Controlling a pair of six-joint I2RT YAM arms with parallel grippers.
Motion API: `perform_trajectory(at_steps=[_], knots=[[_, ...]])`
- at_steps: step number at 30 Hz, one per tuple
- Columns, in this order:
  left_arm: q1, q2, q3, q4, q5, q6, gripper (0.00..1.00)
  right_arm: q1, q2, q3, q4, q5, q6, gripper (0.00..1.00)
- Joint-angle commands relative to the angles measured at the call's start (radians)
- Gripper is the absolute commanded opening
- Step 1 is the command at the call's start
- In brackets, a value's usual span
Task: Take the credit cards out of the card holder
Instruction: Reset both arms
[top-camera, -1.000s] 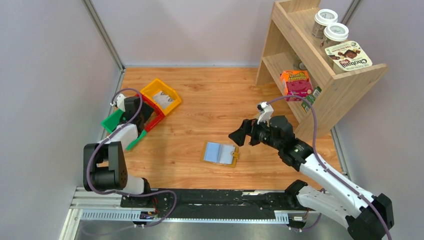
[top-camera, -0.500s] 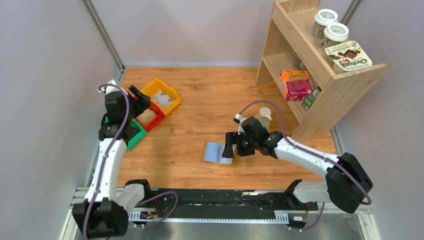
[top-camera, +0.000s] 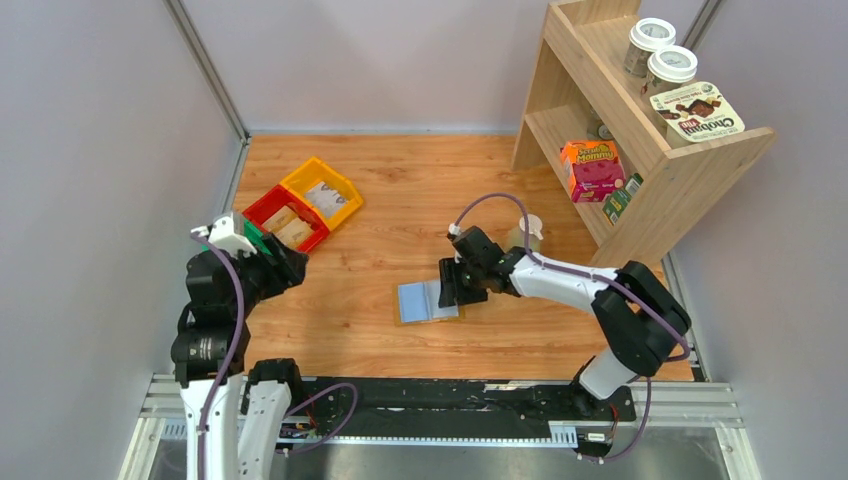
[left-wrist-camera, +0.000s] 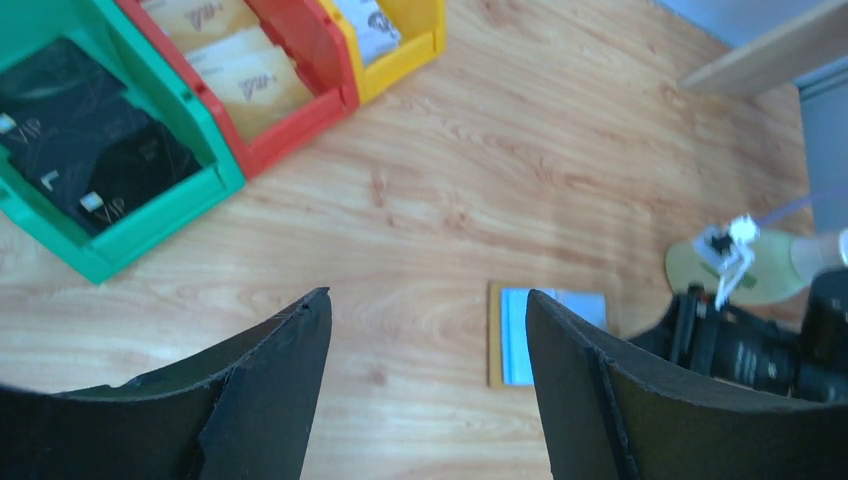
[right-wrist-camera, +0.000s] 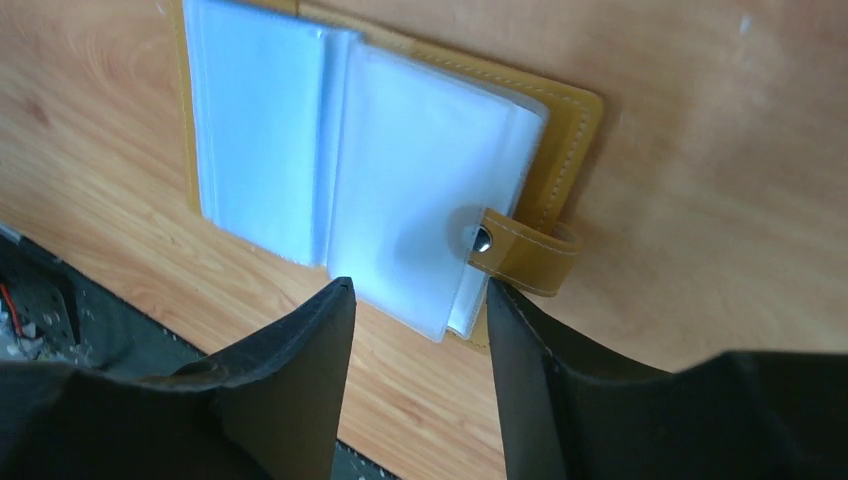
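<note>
I now have right gripper (top-camera: 452, 284) at holder's (top-camera: 425, 303) tab (right-wrist-camera: 520, 250) edge, jaws narrowing, nothing gripped yet; left gripper (left-wrist-camera: 428, 300) open. Cards (right-wrist-camera: 270, 130) still sleeved.

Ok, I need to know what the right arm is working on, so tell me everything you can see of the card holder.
The card holder is a small mustard-yellow wallet, leather-like, with pale stitching along its edge. It lies open and flat on the wooden table, inner side up, showing two glossy pale blue-grey leaves side by side. A yellow strap with a metal snap stud folds over one edge. The right gripper hovers at that edge, open, one finger on either side of the corner; contact cannot be told.
</note>
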Motion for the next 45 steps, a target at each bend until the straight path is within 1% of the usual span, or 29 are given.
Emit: perform_trajectory(at_steps=[1, 3, 5, 9, 12, 14, 19, 22, 27, 28, 29, 33, 36, 39, 45], knots=[[0.003, -0.051, 0.029, -0.181, 0.055, 0.002, 0.78, 0.002, 0.079, 0.162, 0.049, 0.118, -0.082, 0.51], [0.003, -0.063, 0.026, -0.198, 0.047, -0.003, 0.79, -0.003, 0.110, 0.218, 0.043, 0.131, -0.117, 0.50], [0.003, -0.075, 0.012, -0.201, 0.032, -0.002, 0.79, -0.003, 0.117, 0.261, 0.040, 0.129, -0.143, 0.54], [0.003, -0.091, 0.015, -0.212, 0.056, 0.031, 0.79, -0.021, 0.050, 0.299, 0.008, 0.170, -0.162, 0.73], [0.003, -0.098, 0.047, -0.239, 0.067, 0.058, 0.80, -0.035, -0.066, 0.282, -0.023, 0.258, -0.182, 0.91], [0.002, -0.106, 0.074, -0.268, 0.056, 0.081, 0.80, -0.038, -0.172, 0.269, -0.056, 0.325, -0.205, 0.99], [-0.012, -0.114, 0.174, -0.321, -0.031, 0.103, 0.82, -0.036, -0.442, 0.210, -0.116, 0.466, -0.241, 1.00], [-0.012, -0.118, 0.229, -0.350, -0.078, 0.103, 0.83, -0.036, -0.612, 0.167, -0.129, 0.516, -0.266, 1.00], [-0.012, -0.123, 0.320, -0.413, -0.175, 0.103, 0.83, -0.036, -0.853, 0.081, -0.110, 0.552, -0.315, 1.00], [-0.012, -0.121, 0.331, -0.417, -0.175, 0.104, 0.83, -0.036, -0.899, 0.066, -0.109, 0.557, -0.326, 1.00], [-0.017, -0.117, 0.346, -0.426, -0.204, 0.104, 0.83, -0.036, -0.936, 0.048, -0.104, 0.562, -0.335, 1.00], [-0.027, -0.097, 0.383, -0.434, -0.230, 0.110, 0.82, -0.036, -1.074, 0.002, -0.095, 0.574, -0.376, 1.00], [-0.032, -0.089, 0.392, -0.425, -0.235, 0.115, 0.82, -0.036, -1.189, -0.038, -0.089, 0.585, -0.409, 1.00], [-0.033, -0.081, 0.392, -0.427, -0.231, 0.111, 0.82, -0.036, -1.288, -0.089, -0.090, 0.632, -0.430, 1.00], [-0.035, -0.129, 0.322, -0.433, -0.217, 0.075, 0.82, -0.036, -1.461, -0.150, -0.103, 0.727, -0.426, 1.00]])
